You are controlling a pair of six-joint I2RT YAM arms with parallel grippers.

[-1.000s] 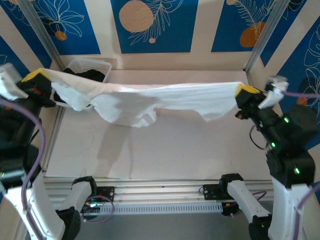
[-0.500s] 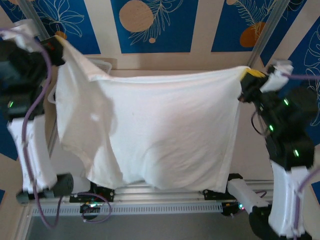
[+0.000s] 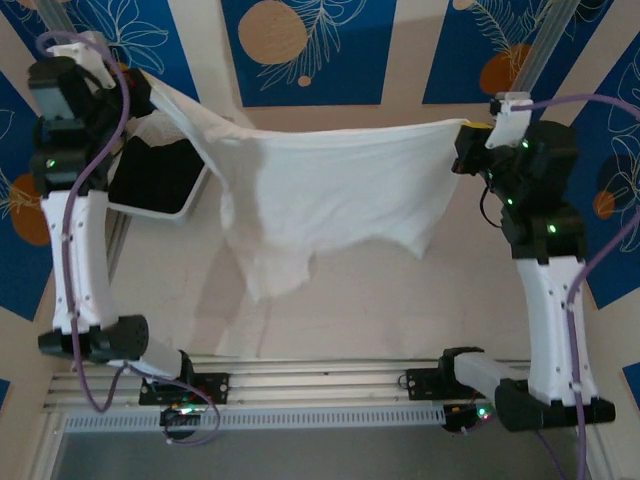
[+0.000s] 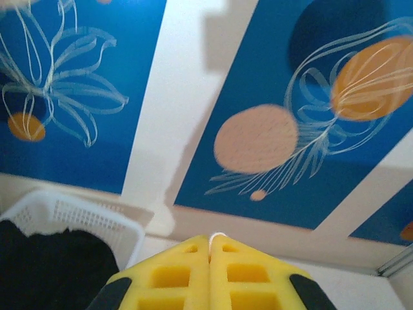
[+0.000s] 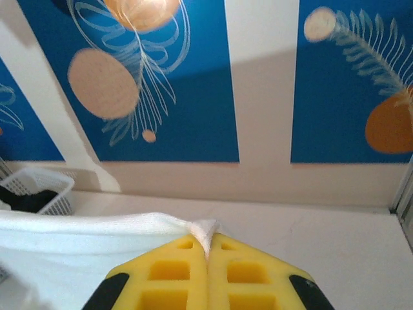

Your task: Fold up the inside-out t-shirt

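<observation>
- The left tool point(image 3: 143, 86) sits raised at the upper left of the top view. It is closed on one upper corner of the inside-out t-shirt point(image 3: 330, 190).
- In the left wrist view, the left tool point(image 4: 210, 240) has its yellow pads point(image 4: 174, 274) pressed flat together at the bottom centre. Only a sliver of white cloth peeks out at their tip.
- The white plastic basket point(image 3: 150, 211) lies just below and to the right of the left tool in the top view, at the left edge of the bench point(image 3: 400, 310). A black garment point(image 3: 155, 172) is inside it.
- The left wrist view has the basket point(image 4: 77, 216) and the black garment point(image 4: 45, 265) at lower left.
- The inside-out t-shirt is stretched between the two tools across the upper middle of the top view. Its top edge is nearly straight and taut.
- The rest of the t-shirt hangs in loose folds, with a longer flap drooping left of centre. I cannot tell whether that flap touches the bench.
- The right tool point(image 3: 467, 138) is raised at the upper right of the top view, clamped on the t-shirt's other upper corner.
- In the right wrist view, the right tool point(image 5: 208, 242) pinches a bunched white corner between its shut yellow pads point(image 5: 245, 274). The t-shirt point(image 5: 97, 242) runs off to the lower left.
- The right wrist view also has the basket point(image 5: 57, 183) small at the far left, against the blue patterned wall point(image 5: 193, 110).
</observation>
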